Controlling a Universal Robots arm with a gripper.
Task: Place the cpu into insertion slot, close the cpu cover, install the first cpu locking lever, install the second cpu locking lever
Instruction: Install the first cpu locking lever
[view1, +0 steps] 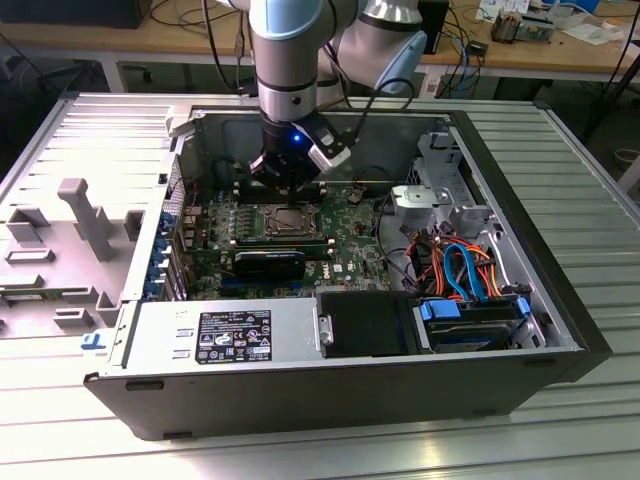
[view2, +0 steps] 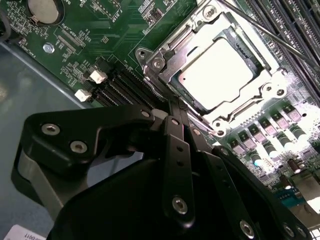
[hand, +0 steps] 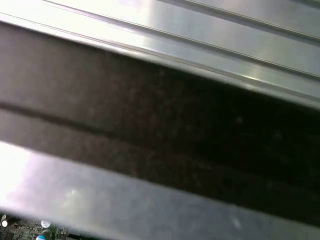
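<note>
The cpu (view2: 215, 75) lies flat in the insertion slot (view1: 291, 221), its silver top showing through the window of the cpu cover (view2: 235, 25). That cover looks folded down over it. A thin wire lever (view2: 272, 33) runs slanted past the socket's far side. My gripper (view2: 176, 107) has its black fingers (view2: 172, 131) pressed together, shut, with the tips at the socket's near rim. I cannot tell whether they touch a lever there. In the exterior view the gripper (view1: 290, 190) hangs just behind the socket inside the open computer case.
Black memory slots (view2: 295, 20) flank the socket and long card slots (view2: 125, 87) lie beside the fingers. The power supply (view1: 225, 335) and a drive bay with coloured cables (view1: 470, 265) fill the case front. Case walls (hand: 160, 150) stand close by. A grey fixture (view1: 85, 220) sits at the exterior view's left.
</note>
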